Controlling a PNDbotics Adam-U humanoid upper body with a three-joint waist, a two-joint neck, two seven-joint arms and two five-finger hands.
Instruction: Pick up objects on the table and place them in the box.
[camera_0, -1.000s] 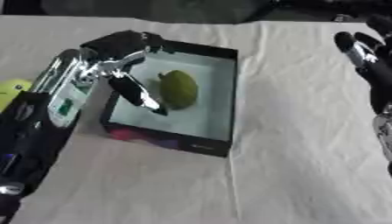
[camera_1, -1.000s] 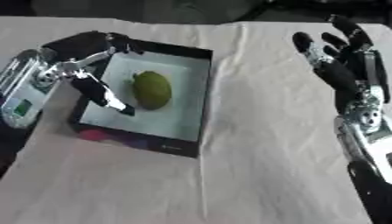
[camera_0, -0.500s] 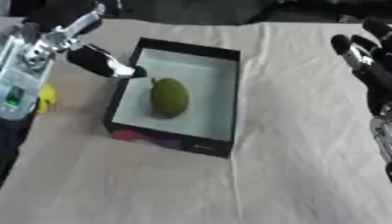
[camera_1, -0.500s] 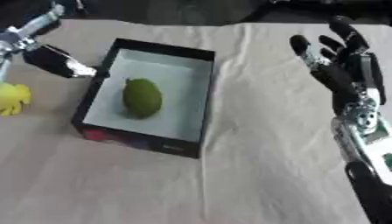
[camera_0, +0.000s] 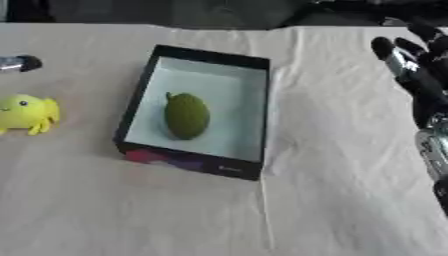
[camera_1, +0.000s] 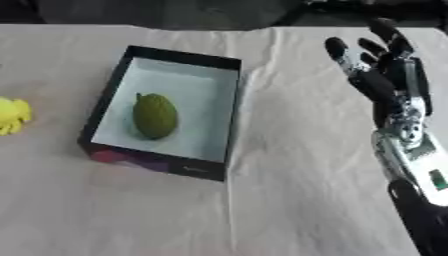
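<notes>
A black box (camera_0: 255, 103) with a pale floor stands on the cloth, left of centre. A green, oval fruit (camera_0: 186, 115) lies inside it. A yellow toy (camera_0: 25, 112) with small legs sits on the cloth to the left of the box. Only a fingertip of my left hand (camera_0: 19, 63) shows at the left edge, above the toy and apart from it. My right hand (camera_1: 383, 70) is raised at the right side with bent fingers pointing up, holding nothing.
A cream cloth (camera_0: 219, 210) covers the table, with a fold running down its middle. The table's far edge lies along the top, dark behind it.
My left arm has pulled back from over the box to the left edge, out of most of the view. The green fruit stays in the box. The yellow toy is now partly in sight.
</notes>
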